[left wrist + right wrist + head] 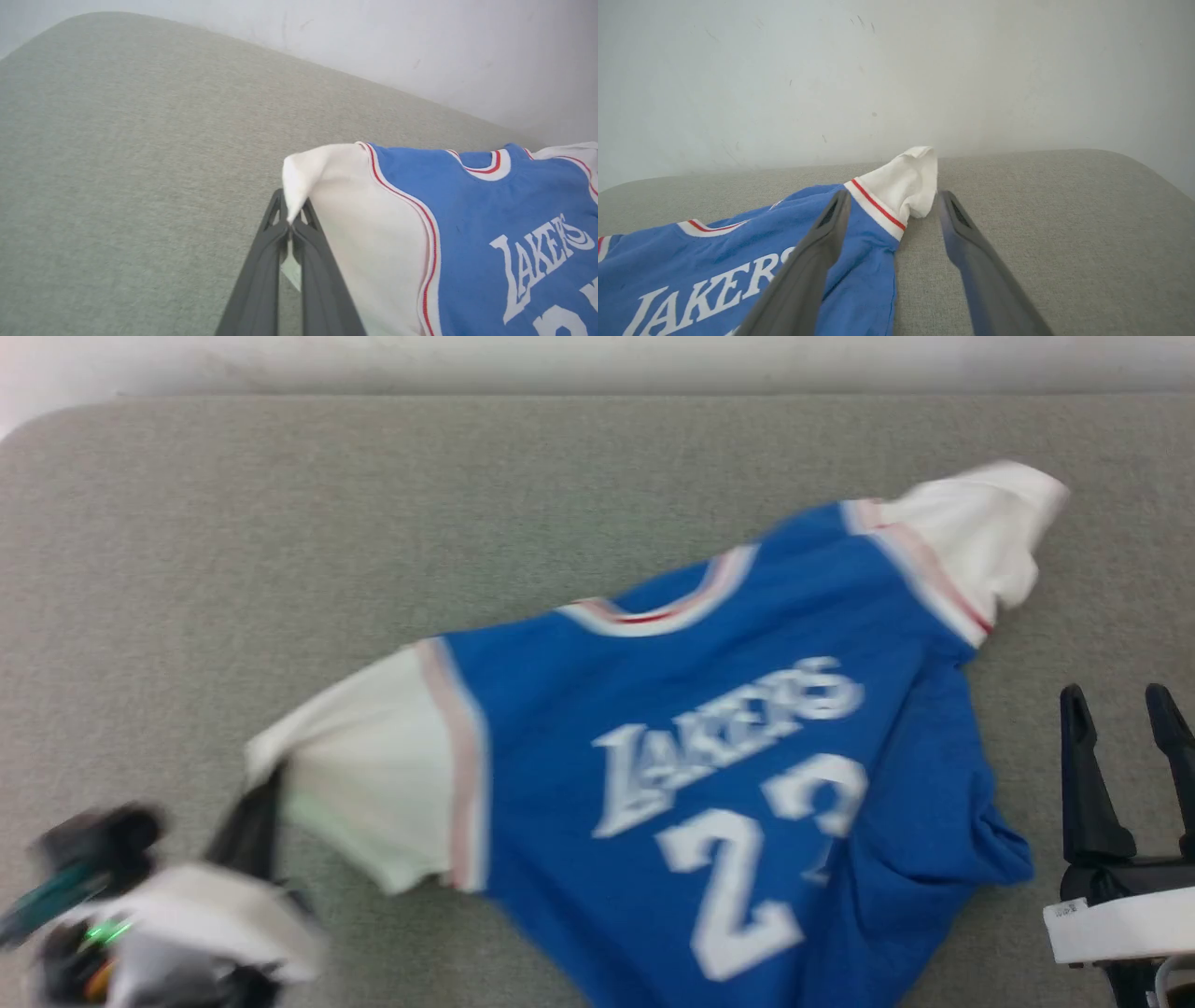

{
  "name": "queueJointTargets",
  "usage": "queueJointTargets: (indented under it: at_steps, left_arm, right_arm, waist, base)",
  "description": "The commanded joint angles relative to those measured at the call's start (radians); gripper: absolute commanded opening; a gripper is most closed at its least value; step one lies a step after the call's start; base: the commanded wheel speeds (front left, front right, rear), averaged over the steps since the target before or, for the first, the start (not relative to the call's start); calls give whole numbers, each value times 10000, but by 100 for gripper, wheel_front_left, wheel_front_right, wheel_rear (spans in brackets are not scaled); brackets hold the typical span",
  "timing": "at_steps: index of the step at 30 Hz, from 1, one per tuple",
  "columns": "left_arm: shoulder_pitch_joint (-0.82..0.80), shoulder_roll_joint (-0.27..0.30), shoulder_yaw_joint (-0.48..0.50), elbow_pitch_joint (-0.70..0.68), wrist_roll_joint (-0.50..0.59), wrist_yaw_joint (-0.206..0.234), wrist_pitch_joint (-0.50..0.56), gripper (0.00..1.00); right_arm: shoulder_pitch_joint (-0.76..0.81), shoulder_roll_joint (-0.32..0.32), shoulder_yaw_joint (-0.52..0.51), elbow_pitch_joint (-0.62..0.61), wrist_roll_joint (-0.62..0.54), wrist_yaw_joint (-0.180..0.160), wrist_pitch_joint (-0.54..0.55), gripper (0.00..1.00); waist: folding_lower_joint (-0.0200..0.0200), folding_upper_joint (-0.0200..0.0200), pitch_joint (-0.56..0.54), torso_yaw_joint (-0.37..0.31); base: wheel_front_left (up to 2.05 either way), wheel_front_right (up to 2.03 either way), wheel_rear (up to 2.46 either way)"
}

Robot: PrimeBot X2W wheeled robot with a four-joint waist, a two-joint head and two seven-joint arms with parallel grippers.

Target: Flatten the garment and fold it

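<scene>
Lettering "LAKERS" and a white 23 cross the royal-blue jersey, which lies rumpled on the grey fabric surface in the head view. The right gripper stands just right of the jersey, fingers spread. In the left wrist view, the left gripper pinches the jersey's white sleeve tip. In the right wrist view, the jersey's far sleeve shows between the spread fingers.

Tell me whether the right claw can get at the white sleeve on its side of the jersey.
Probably yes. The right claw stands open beside the jersey, and that white sleeve lies just ahead of it, with nothing in between.
</scene>
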Motion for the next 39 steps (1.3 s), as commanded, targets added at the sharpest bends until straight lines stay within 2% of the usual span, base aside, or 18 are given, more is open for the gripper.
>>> queueJointTargets:
  at_steps: [1, 4, 9, 11, 15, 22, 27, 32, 39]
  left_arm:
    - [405, 84, 471, -171, -145, 228, -179, 0]
    - [1187, 201, 1059, -459, -145, 517, -358, 0]
    - [1391, 125, 1139, -739, -376, 448, -448, 0]
    - [1247, 84, 1017, -799, -379, 394, -484, 0]
    - [904, 12, 744, -879, -363, 270, -550, 0]
    - [319, -88, 339, -1215, -154, 124, -809, 0]
    - [-152, -247, 0, -1409, -52, -14, -1055, 0]
    - [-513, -401, -309, -1406, -24, -165, -1251, 0]
    - [-716, -559, -544, -1166, -63, -269, -1431, 0]
  right_arm:
    - [41, 20, -24, -54, -36, -7, 48, 100]
    - [86, 20, 36, -94, -123, -7, 226, 100]
    - [-344, 20, 393, -290, -509, -7, 826, 100]
    - [-995, 6, 693, -485, -773, -7, 1304, 100]
    - [-2914, -527, 1085, -392, -994, -7, 2807, 100]
    - [-6677, -1653, 1585, 1716, -339, -7, 6025, 100]
    - [-8565, -1943, 1172, 3709, -645, -7, 7914, 100]
    - [-9419, -2148, 812, 4909, -1426, -7, 8624, 100]
    - [-9573, -2391, 915, 5626, -1846, -7, 8769, 100]
  waist:
    - [0, 0, -129, 208]
    - [0, 0, -187, 414]
    - [0, 0, -202, 678]
    - [0, 0, -156, 706]
    - [0, 0, 55, 728]
    - [0, 0, 946, 1082]
    - [0, 0, 1709, 1580]
    - [0, 0, 2310, 2082]
    - [0, 0, 2825, 2441]
  base:
    - [0, 0, 0]
    - [0, 0, 0]
    - [0, 0, 0]
    - [0, 0, 0]
    - [0, 0, 0]
    - [0, 0, 0]
    - [0, 0, 0]
    - [0, 0, 0]
    - [0, 0, 0]
